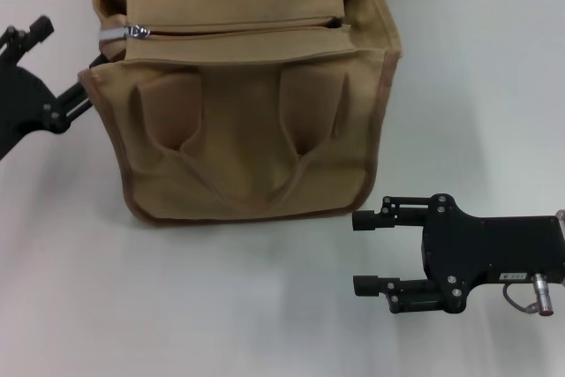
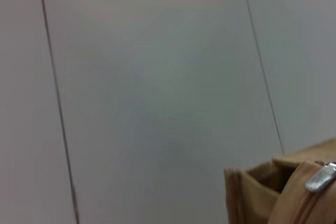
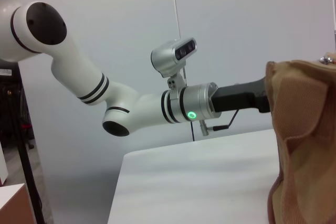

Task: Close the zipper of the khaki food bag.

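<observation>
Two arms in view, one bag (image 1: 247, 103) on the white table (image 1: 177, 306). Bag stands upright toward the far edge, left of centre, its front face with both looped handles (image 1: 234, 143) hanging flat toward the robot. Darker brown piping runs round the edges.

Zipper (image 1: 238, 28) runs along the top, left to right. Silver pull tab (image 1: 124, 33) sits at the bag's left end; the slot is visibly gapped at the right end, so the top reads as open along most of its length. In the left wrist view the tab (image 2: 320, 178) shows at the bag's corner (image 2: 262, 192), grey wall panels behind.

Left gripper (image 1: 40, 64) is at the table's left edge, just beside the bag's upper left corner, close to the tab. One finger (image 1: 31, 34) points up and away, another part reaches toward the bag's side and looks to meet the fabric there. Its fingers are spread wide and have hold of nothing.

Right gripper (image 1: 366, 252) lies low over the table near the near right corner, just off the bag's lower right corner, not touching it. Its two fingers (image 1: 375, 220) point left, parallel and spread wide, nothing between them.

Right wrist view: left arm (image 3: 157, 103) reaching in behind the bag (image 3: 302, 145), green light on its wrist ring.
</observation>
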Available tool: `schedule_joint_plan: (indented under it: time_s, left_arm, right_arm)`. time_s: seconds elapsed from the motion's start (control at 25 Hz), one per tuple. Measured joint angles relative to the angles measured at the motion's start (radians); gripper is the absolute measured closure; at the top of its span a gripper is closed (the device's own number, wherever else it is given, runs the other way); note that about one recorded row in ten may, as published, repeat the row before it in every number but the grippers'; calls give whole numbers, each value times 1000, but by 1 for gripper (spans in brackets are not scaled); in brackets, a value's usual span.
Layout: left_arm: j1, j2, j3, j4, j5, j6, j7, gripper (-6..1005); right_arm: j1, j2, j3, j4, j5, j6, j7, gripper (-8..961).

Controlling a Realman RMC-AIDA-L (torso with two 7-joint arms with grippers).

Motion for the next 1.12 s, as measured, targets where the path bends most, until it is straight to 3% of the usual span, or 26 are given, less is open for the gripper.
schedule_joint_plan:
  time_s: [0.36,0.8,0.92,1.12]
  left_arm:
    - [-28,-5,0,-1,-1,33,0,250]
    - [-14,-3,-14,-10,-12,35,24,259]
    - [-12,-3,-16,-10,-12,38,24,540]
    - [-13,-4,-16,-11,-12,41,25,778]
  right_arm:
    - [0,-1,5,-3,0,-2,8,245]
    - [2,-2,2,-5,0,1,8,245]
    - [2,-2,1,-5,0,3,8,245]
    - [2,-1,2,-6,2,4,8,245]
